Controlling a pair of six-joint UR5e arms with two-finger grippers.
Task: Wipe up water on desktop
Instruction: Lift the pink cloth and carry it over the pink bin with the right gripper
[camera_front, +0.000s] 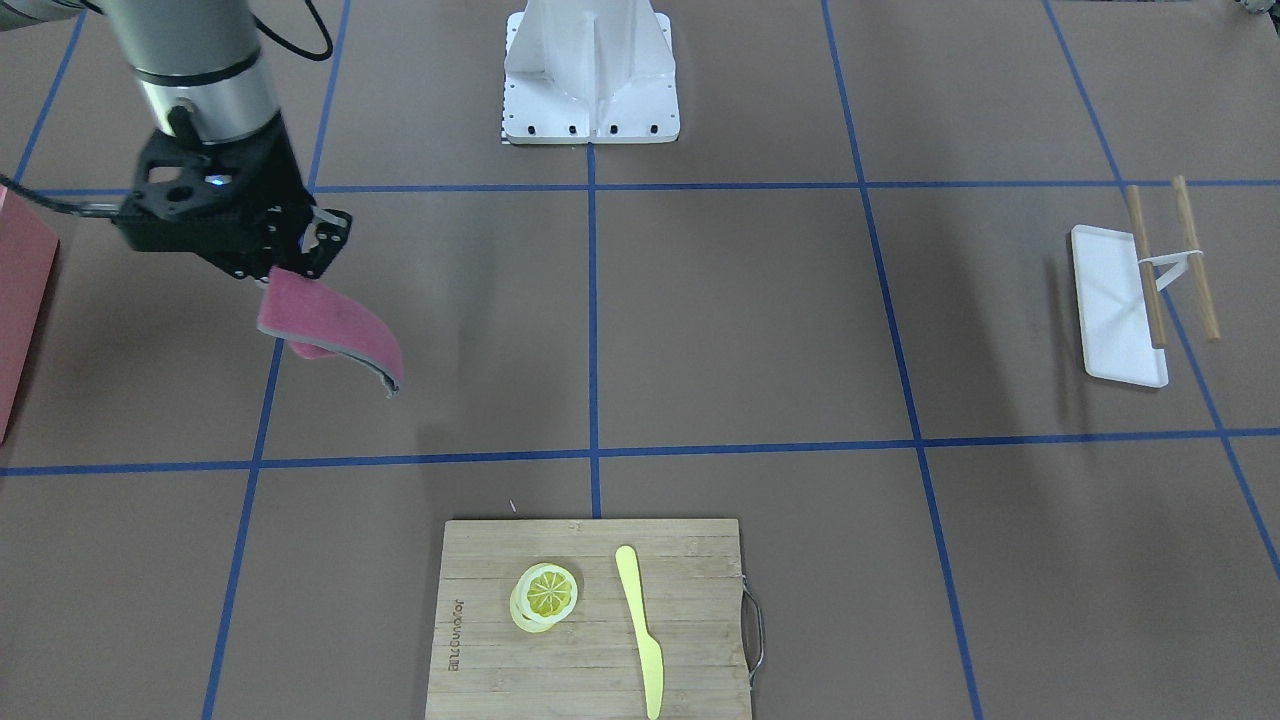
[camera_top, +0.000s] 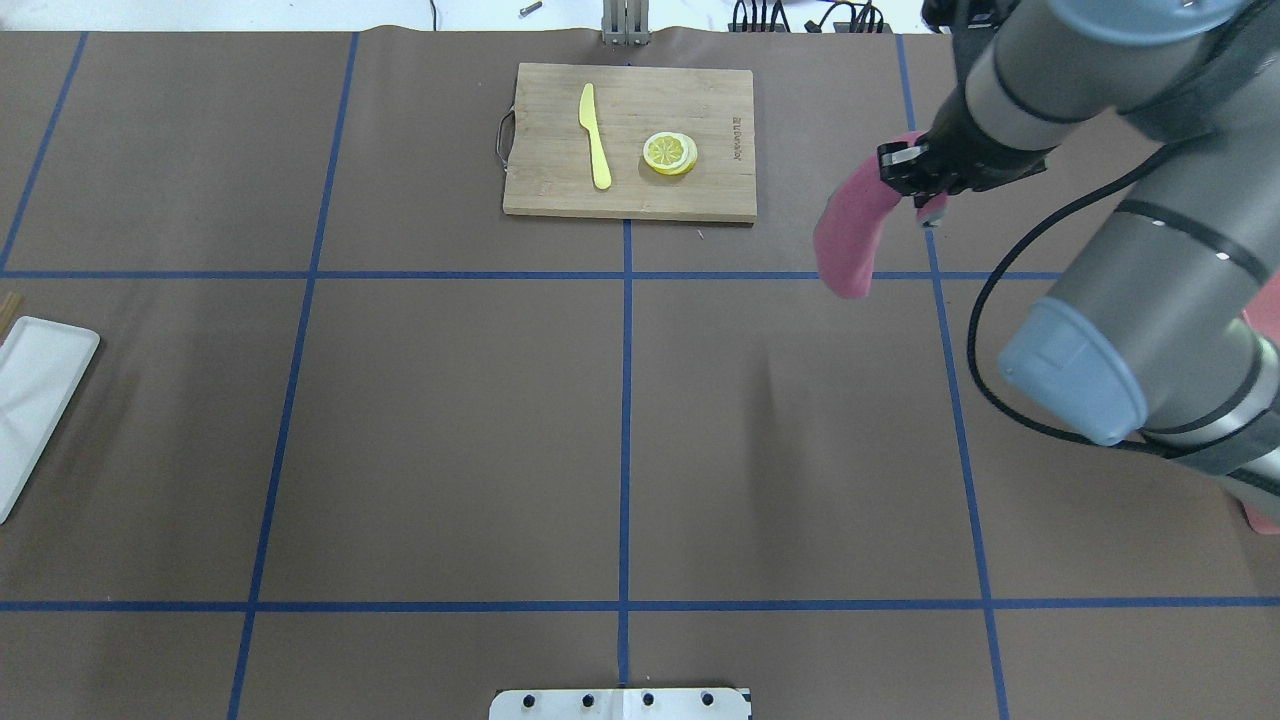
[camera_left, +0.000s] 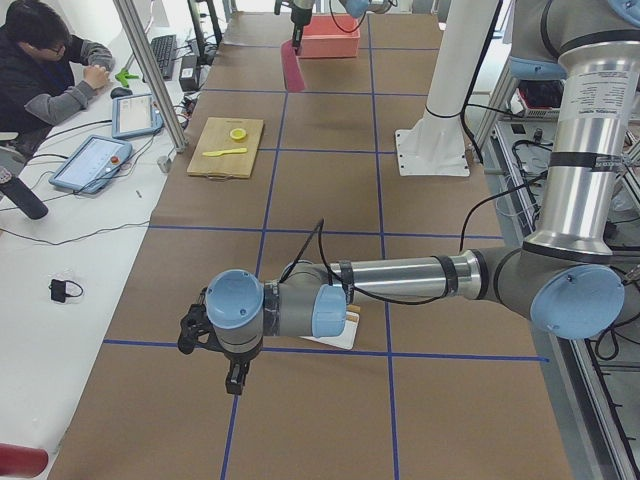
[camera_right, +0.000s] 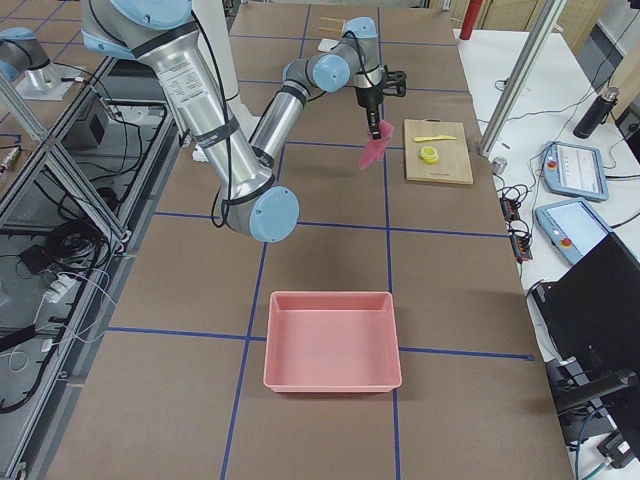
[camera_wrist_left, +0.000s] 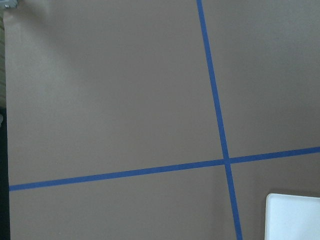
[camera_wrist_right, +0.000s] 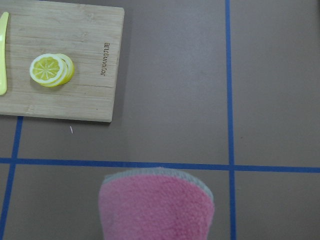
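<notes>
The brown desktop (camera_front: 740, 330) with its blue tape grid fills the views; no water shows on it. My right gripper (camera_front: 300, 245) hangs above the desktop, shut on a pink cloth (camera_front: 335, 335) that droops below its fingers. From overhead the same gripper (camera_top: 915, 175) and cloth (camera_top: 850, 235) lie to the right of the cutting board. The cloth's folded end (camera_wrist_right: 155, 210) fills the bottom of the right wrist view, over a tape line. My left gripper (camera_left: 235, 378) points down over the near end of the desktop; I cannot tell whether it is open or shut.
A bamboo cutting board (camera_front: 690, 600) carries lemon slices (camera_front: 547, 595) and a yellow knife (camera_front: 640, 630). A white tray (camera_front: 1115, 310) has chopsticks (camera_front: 1145, 265) across it. A pink bin (camera_right: 330, 296) sits at the right end. A person (camera_left: 50, 70) sits beside the table.
</notes>
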